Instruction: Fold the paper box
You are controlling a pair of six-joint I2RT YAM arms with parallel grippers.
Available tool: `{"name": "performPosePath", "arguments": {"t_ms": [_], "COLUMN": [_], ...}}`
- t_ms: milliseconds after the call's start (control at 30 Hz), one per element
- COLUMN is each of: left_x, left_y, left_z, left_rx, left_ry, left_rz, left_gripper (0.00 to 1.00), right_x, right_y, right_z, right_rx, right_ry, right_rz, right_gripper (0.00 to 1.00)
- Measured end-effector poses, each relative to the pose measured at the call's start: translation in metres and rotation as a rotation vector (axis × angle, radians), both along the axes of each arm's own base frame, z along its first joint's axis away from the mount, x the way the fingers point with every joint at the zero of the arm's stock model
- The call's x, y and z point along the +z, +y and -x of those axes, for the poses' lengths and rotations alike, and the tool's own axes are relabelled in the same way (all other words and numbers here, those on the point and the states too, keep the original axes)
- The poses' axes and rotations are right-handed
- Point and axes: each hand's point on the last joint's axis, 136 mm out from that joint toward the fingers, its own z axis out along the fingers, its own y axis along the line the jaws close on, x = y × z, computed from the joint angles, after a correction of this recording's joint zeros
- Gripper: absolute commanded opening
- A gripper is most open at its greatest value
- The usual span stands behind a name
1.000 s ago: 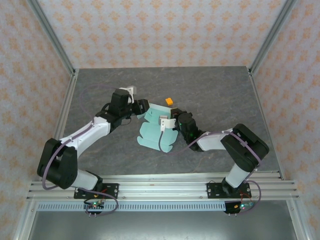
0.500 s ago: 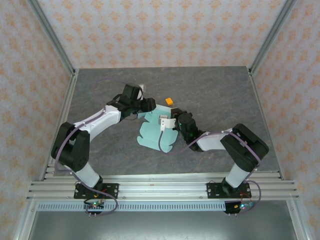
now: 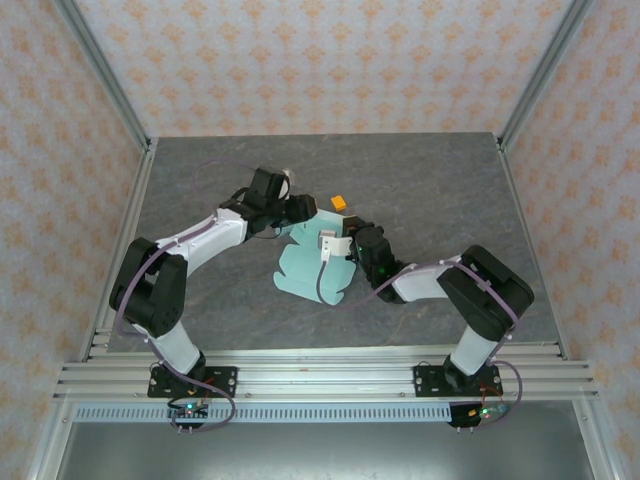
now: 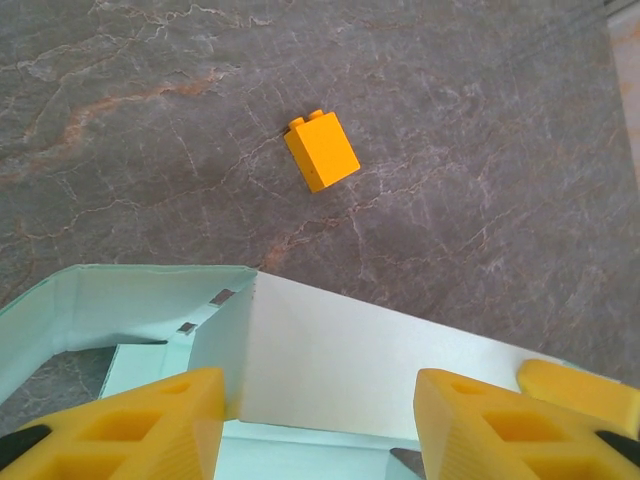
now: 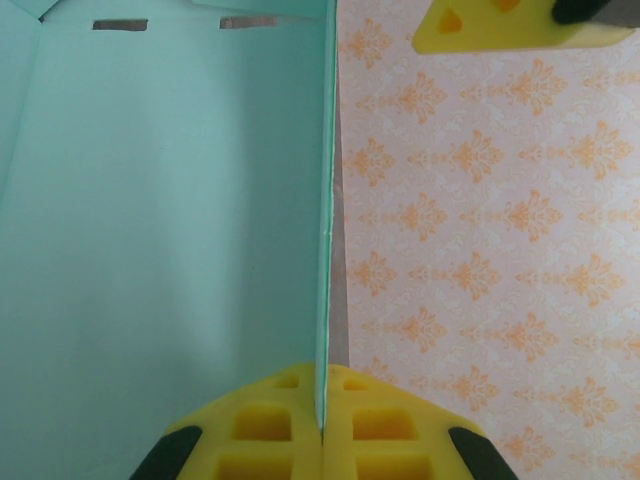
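While most of the paper box [image 3: 305, 268] lies flat at the centre of the top external view, one panel stands upright along its upper right edge. The fold is therefore judged to be at an early stage: a wall is raised, the rounded flaps at the lower edge lie flat on the table [image 3: 440, 180], and no closed box shape exists yet.

The right gripper [image 5: 322, 432] is closed, its yellow pads pinching the thin upright edge of the card at the bottom centre of the right wrist view. The left gripper [image 4: 318, 420] is partly open and holds nothing. Its two fingers sit at the lower corners of the left wrist view, on either side of a raised panel.

The card is pale mint green, smooth and matt, thin enough to read as a line when seen edge-on, with small rectangular slots near one crease. The finger pads are yellow, with moulded square recesses. A small orange brick [image 4: 322, 150], studded on one end, lies apart on the dark grey, veined tabletop, upper centre of that view.
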Motion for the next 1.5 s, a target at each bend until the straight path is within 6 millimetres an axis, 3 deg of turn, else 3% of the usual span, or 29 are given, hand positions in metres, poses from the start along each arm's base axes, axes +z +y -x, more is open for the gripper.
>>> {"name": "performPosePath", "arguments": {"t_ms": [400,933,1133,1333,1500], "left_x": [-0.005,-0.005,-0.007,-0.008,0.004], "left_y": [0.005,-0.004,-0.003,0.001,0.018], "left_z": [-0.001,-0.001,-0.003,-0.002,0.013], "left_rx": [0.051,0.083,0.105,0.106,0.116], "left_ry": [0.008,0.031,0.034,0.022,-0.03], "left_rz": [-0.002,0.113,0.14,0.118,0.049], "left_gripper": [0.63,0.44,0.41,0.53,0.6], "right_x": [0.002,0.003,0.004,0.005,0.004], "right_y": [0.003,0.001,0.0,0.0,0.0], "right_z": [0.001,-0.001,-0.001,-0.001,-0.001], "right_rx": [0.008,-0.009,-0.012,-0.013,-0.013], "right_ry": [-0.008,-0.018,-0.024,-0.03,-0.029], "right_rz": [0.002,0.0,0.006,0.01,0.01], "right_gripper": [0.0,0.0,0.0,0.0,0.0]}}
